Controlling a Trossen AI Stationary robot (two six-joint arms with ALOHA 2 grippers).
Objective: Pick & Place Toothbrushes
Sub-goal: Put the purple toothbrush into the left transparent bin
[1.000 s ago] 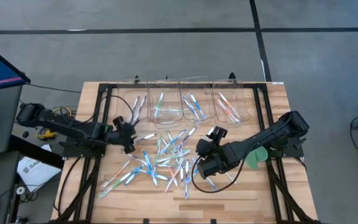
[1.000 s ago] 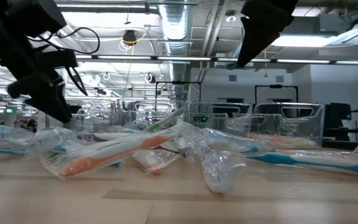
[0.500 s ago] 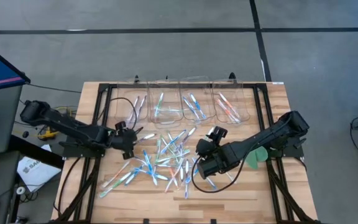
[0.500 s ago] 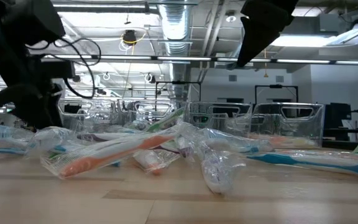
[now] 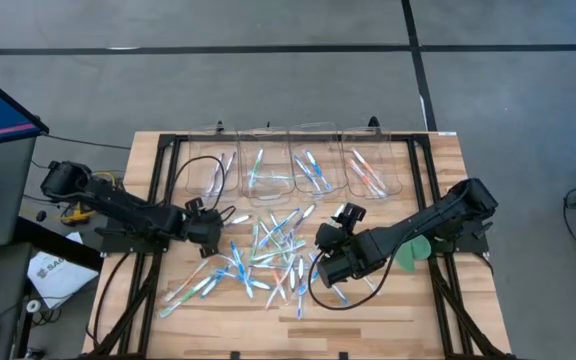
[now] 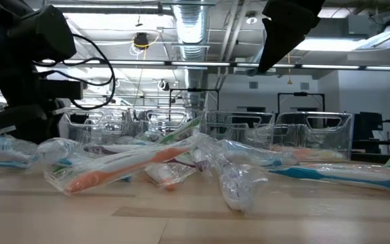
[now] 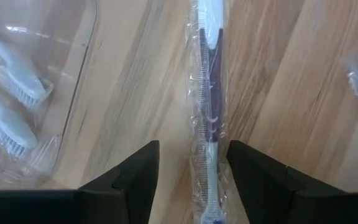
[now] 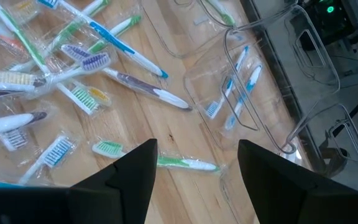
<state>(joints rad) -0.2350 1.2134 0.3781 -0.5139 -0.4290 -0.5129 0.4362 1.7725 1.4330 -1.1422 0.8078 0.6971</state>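
Overhead, left gripper (image 5: 211,225) sits low beside the toothbrushes (image 5: 268,255) pile; only its wrist view shows spread fingers (image 7: 135,180) straddling a wrapped purple toothbrush (image 7: 208,118). Right gripper (image 5: 330,262) hovers over the pile, fingers apart, nothing held.

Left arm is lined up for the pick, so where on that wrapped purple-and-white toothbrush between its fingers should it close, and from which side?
Grip the purple handle section of the clear-wrapped purple-and-white toothbrush, coming straight down from above. It lies flat on the wooden table, running lengthwise between the open fingers of the left gripper, so they probably close across its narrow width. The clear plastic bin stands to one side, apart from it.
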